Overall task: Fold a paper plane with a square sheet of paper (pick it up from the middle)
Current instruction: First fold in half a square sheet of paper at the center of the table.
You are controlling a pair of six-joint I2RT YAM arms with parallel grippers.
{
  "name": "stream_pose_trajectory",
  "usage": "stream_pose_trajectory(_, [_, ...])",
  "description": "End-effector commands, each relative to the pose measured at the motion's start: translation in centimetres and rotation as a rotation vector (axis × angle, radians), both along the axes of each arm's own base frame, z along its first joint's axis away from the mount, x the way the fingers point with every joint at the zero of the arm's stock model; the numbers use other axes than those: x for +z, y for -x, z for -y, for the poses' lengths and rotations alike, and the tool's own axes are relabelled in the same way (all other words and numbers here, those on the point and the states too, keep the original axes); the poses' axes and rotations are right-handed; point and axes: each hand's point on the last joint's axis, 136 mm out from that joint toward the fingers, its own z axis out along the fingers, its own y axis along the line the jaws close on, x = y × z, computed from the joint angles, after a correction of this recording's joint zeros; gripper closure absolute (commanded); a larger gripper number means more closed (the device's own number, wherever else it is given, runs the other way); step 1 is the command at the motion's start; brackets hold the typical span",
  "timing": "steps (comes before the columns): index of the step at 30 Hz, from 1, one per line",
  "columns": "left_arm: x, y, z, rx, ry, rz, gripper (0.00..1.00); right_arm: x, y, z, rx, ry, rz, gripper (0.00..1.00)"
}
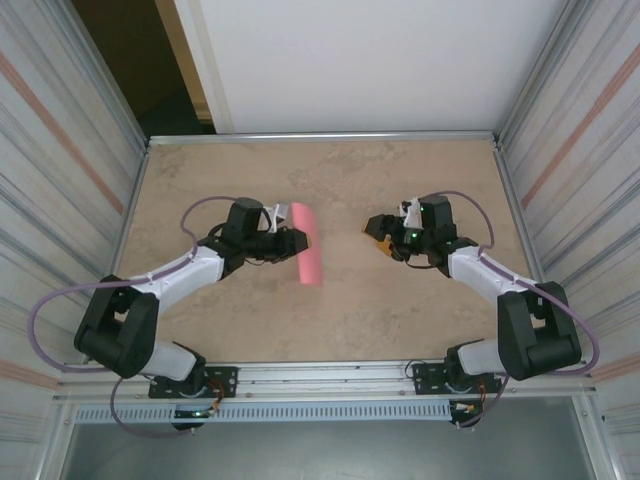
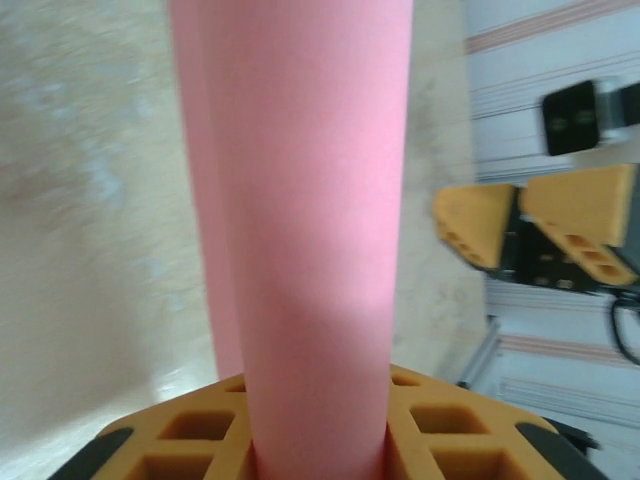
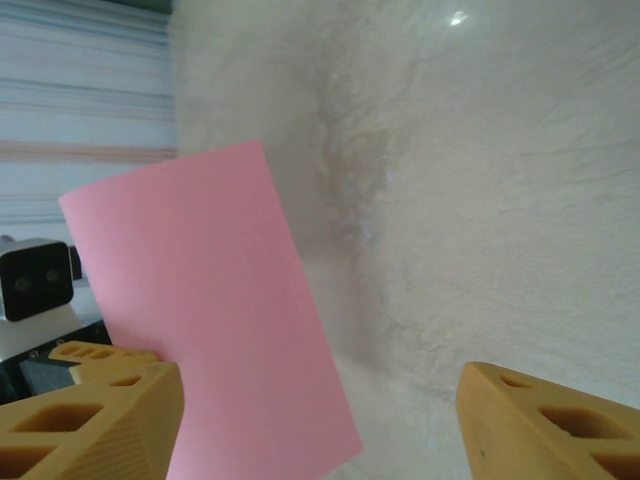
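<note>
1. Early folding step, I judge: the left claw (image 1: 288, 240) pinches the pink sheet of paper (image 1: 307, 243) at its middle, and the sheet, bowed double, reaches past the claw's tips.
2. The right claw (image 1: 380, 236), spread and empty, faces the sheet from well apart.
3. Next, the right claw likely needs to meet a free edge.
4. Both arms reach low over the worktop (image 1: 400, 310), forearms angled inward.

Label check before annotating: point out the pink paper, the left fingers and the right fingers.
pink paper (image 1: 309, 248), top view, middle of its visible face.
left fingers (image 2: 130, 440), left wrist view, orange finger left of paper.
right fingers (image 3: 500, 420), right wrist view, right-hand orange finger.
</note>
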Motion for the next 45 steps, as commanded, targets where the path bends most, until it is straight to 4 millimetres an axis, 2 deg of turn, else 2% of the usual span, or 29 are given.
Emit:
stream_pose_trajectory(1, [3.7,0.1,1.2,-0.048,0.143,0.029,0.71,2.4,0.4,-1.2,0.077,-0.098,0.035,0.24])
stream_pose_trajectory(4, [5.5,-0.1,1.9,-0.066,0.216,0.037,0.71,3.8,0.2,-2.1,0.117,-0.165,0.057,0.20])
stream_pose_trajectory(10, [8.8,-0.3,2.7,-0.100,0.315,0.054,0.71,4.4,-0.5,-3.7,0.154,-0.220,0.051,0.12])
stream_pose_trajectory(13, [10.1,-0.2,2.9,-0.116,0.352,0.051,0.71,5.3,-0.9,-4.6,0.173,-0.273,0.064,0.08])
stream_pose_trajectory(19, [12.6,0.1,3.1,-0.137,0.420,0.064,0.71,7.7,-1.2,-7.1,0.243,-0.319,0.095,0.07])
stream_pose_trajectory(26, [12.7,-0.1,2.4,-0.130,0.429,0.063,0.71,10.5,-1.3,-7.8,0.269,-0.412,0.121,0.09])
stream_pose_trajectory(32, [11.7,-0.2,1.3,-0.109,0.401,0.045,0.71,11.4,-0.8,-7.5,0.279,-0.423,0.138,0.19])
stream_pose_trajectory(37, [10.7,-0.5,0.6,-0.090,0.374,0.030,0.71,11.8,-0.8,-7.0,0.269,-0.414,0.156,0.33])
stream_pose_trajectory(43, [10.0,-0.7,0.3,-0.088,0.368,0.015,0.71,11.1,-1.0,-6.8,0.258,-0.395,0.148,0.49])
stream_pose_trajectory(45, [9.8,-0.8,0.2,-0.086,0.363,0.009,0.71,10.9,-1.1,-6.9,0.261,-0.389,0.144,0.57])
